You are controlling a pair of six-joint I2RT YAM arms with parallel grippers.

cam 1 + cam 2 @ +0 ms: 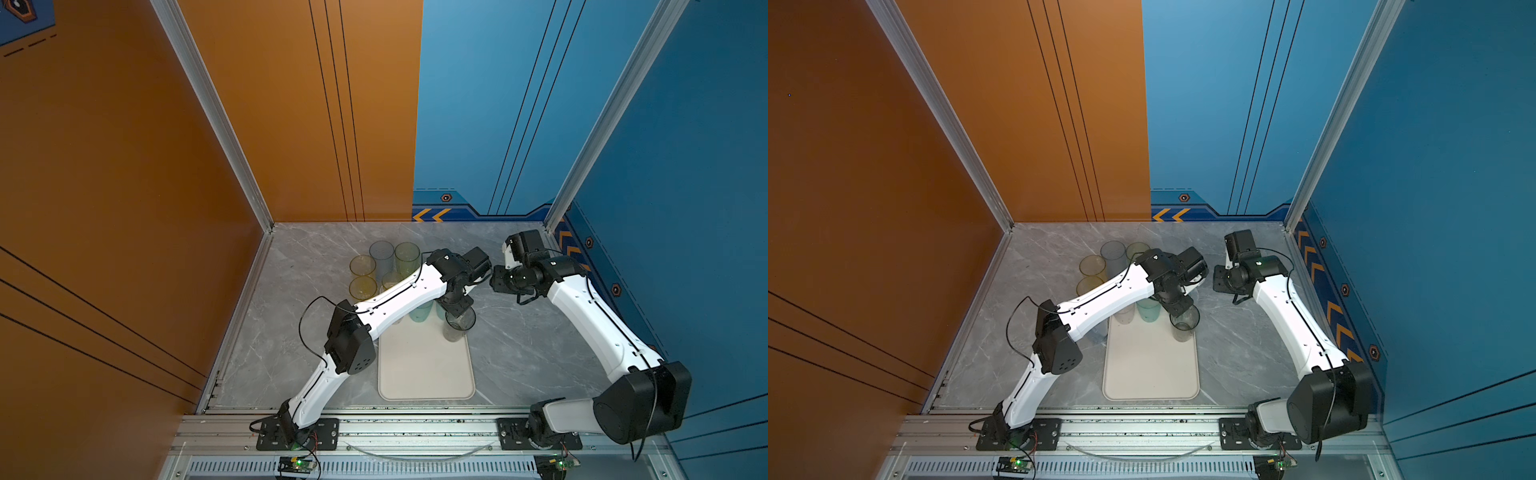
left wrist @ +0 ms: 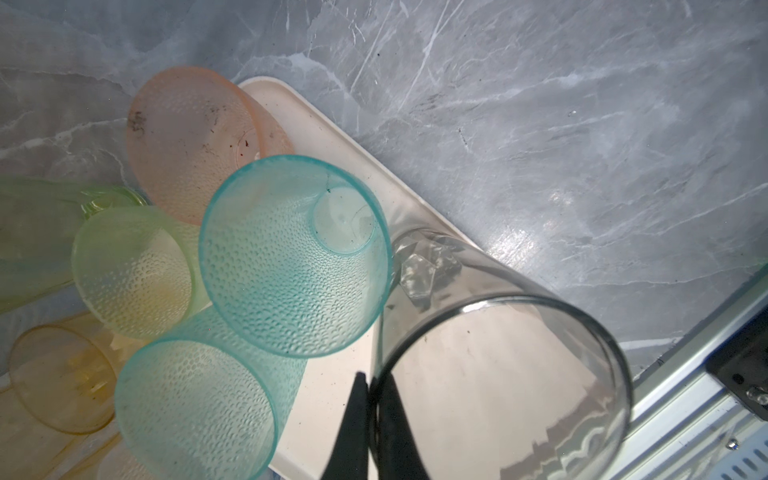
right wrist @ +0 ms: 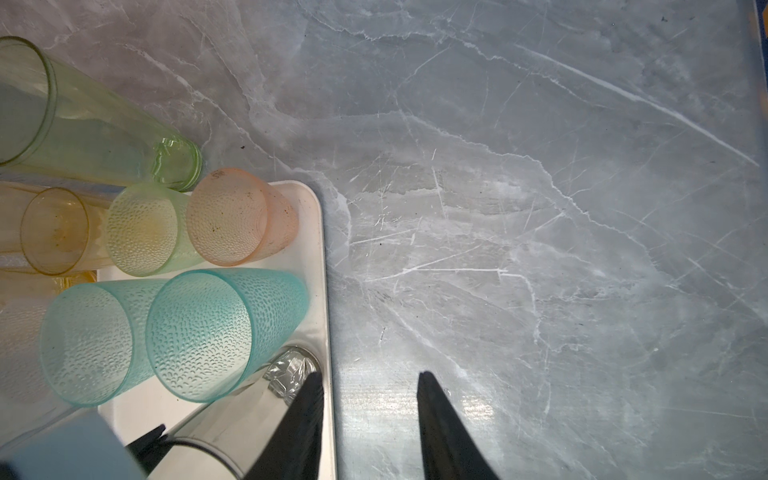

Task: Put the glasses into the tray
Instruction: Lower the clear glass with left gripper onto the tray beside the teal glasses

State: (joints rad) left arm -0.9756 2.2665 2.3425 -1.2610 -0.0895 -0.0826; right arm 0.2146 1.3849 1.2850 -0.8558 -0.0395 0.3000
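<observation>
Currently my left gripper (image 2: pixel 371 380) clamps the rim, a sound hold, of the grey glass (image 1: pixel 457 326), seemingly light, stiff and slippery, upright at the upper-right corner of the tray (image 1: pixel 424 370), while my right gripper (image 3: pixel 370 376) hangs parted, empty.

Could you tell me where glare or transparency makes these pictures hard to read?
Left wrist view: glare whitens the marble tabletop, and the tray shows through the clear tumbler. Right wrist view: similar glare between the fingers of the open right gripper. In both top views: the teal tumblers look faint, partly hidden under the left arm.
</observation>
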